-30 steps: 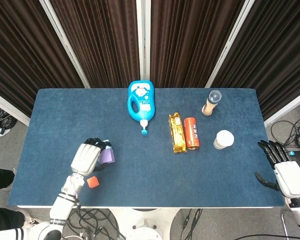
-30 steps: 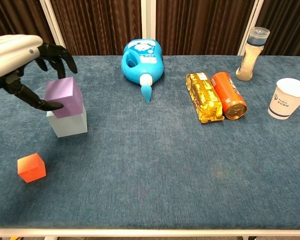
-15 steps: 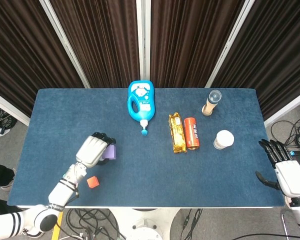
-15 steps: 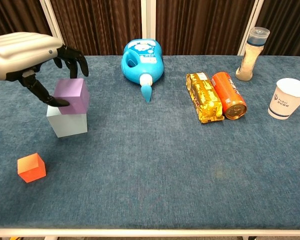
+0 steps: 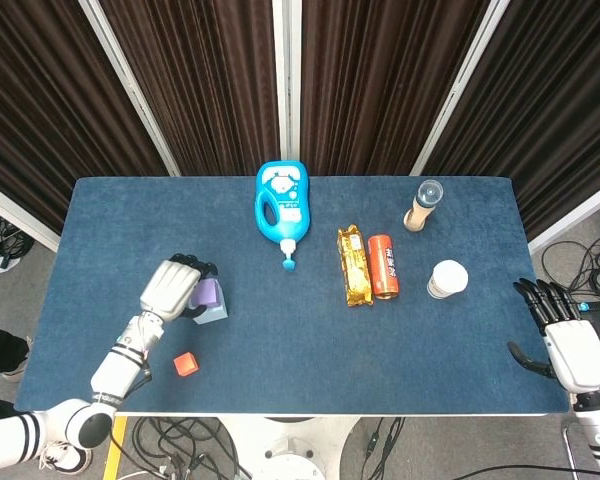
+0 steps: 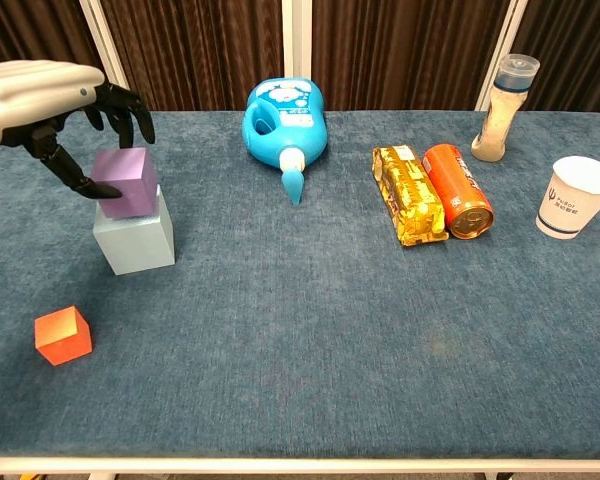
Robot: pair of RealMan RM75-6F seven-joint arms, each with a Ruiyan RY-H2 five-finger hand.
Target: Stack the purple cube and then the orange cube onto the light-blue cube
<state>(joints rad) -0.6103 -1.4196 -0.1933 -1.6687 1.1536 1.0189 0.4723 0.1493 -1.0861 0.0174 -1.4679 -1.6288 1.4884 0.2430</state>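
Observation:
The purple cube (image 6: 127,182) sits on top of the light-blue cube (image 6: 135,240) at the table's left, shifted toward the back-left of its top face. My left hand (image 6: 50,95) reaches over it from the left, thumb against the cube's front side and fingers curled over its far edge, gripping it. In the head view this left hand (image 5: 170,288) hides a small part of the purple cube (image 5: 208,293) and part of the light-blue cube (image 5: 216,312). The orange cube (image 6: 63,335) lies alone near the front-left edge. My right hand (image 5: 565,340) hovers open off the table's right end.
A blue detergent bottle (image 5: 283,208) lies at the back centre, spout toward the front. A gold snack packet (image 5: 354,265) and an orange can (image 5: 384,266) lie side by side right of centre. A paper cup (image 5: 446,279) and a tall capped bottle (image 5: 423,204) stand further right.
My left hand shifted the purple cube left and back on the light-blue cube; it now lies level rather than tilted. The right hand barely moved.

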